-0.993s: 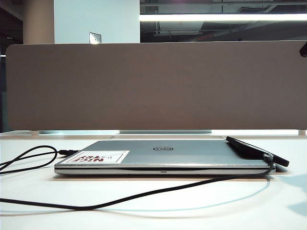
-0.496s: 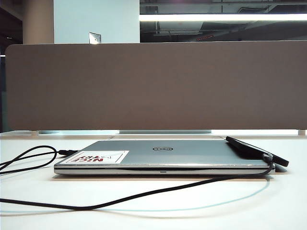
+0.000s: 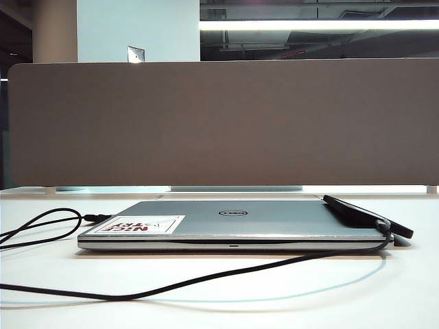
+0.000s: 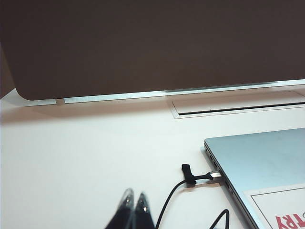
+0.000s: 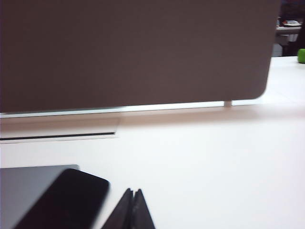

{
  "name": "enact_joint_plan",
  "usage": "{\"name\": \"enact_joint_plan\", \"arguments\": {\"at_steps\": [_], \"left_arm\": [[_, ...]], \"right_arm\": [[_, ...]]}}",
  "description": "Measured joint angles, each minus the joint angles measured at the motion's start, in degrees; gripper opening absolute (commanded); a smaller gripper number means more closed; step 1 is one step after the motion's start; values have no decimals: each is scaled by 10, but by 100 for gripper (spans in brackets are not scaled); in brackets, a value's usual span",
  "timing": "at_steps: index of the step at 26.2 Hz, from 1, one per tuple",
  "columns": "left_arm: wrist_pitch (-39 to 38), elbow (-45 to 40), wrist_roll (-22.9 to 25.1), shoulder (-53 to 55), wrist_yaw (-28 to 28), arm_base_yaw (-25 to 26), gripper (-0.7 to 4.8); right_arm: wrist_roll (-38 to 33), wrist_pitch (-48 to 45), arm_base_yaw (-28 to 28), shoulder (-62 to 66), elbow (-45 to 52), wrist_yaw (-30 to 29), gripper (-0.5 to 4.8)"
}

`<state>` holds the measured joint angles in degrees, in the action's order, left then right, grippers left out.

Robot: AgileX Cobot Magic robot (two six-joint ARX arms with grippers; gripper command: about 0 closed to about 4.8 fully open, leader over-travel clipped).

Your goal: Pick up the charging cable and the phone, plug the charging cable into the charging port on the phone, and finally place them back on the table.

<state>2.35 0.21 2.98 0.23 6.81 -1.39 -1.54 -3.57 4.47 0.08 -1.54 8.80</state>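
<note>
The black phone (image 3: 367, 216) lies tilted on the right corner of the silver laptop (image 3: 260, 219); the right wrist view shows the phone (image 5: 66, 200) too. The charging cable (image 3: 206, 277) runs from the phone's near end in a long loop over the white table (image 3: 68, 267) to the left. Its other end (image 4: 214, 175) is plugged into the laptop's side. The charging port is covered by the cable's black end (image 3: 383, 225). My left gripper (image 4: 133, 198) is shut and empty beside the cable. My right gripper (image 5: 133, 192) is shut and empty, next to the phone. Neither gripper appears in the exterior view.
A grey-brown partition (image 3: 219, 123) closes off the back of the table. A slot cover (image 4: 238, 105) lies in the tabletop behind the laptop. A sticker (image 3: 140, 225) is on the laptop lid. A small green object (image 5: 301, 55) sits far off past the partition's end.
A dark arm part at the upper right edge and a shadow at the lower right of the exterior view have gone. Phone, cable and laptop have not moved.
</note>
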Motion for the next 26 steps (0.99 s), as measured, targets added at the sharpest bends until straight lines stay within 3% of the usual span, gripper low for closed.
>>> {"name": "enact_joint_plan", "arguments": {"at_steps": [10, 26], "left_arm": [[0, 0, 0, 0, 0, 0, -5], [0, 0, 0, 0, 0, 0, -5]], "right_arm": [[1, 0, -20, 0, 10, -47, -1], [4, 0, -21, 0, 10, -48, -1]]}}
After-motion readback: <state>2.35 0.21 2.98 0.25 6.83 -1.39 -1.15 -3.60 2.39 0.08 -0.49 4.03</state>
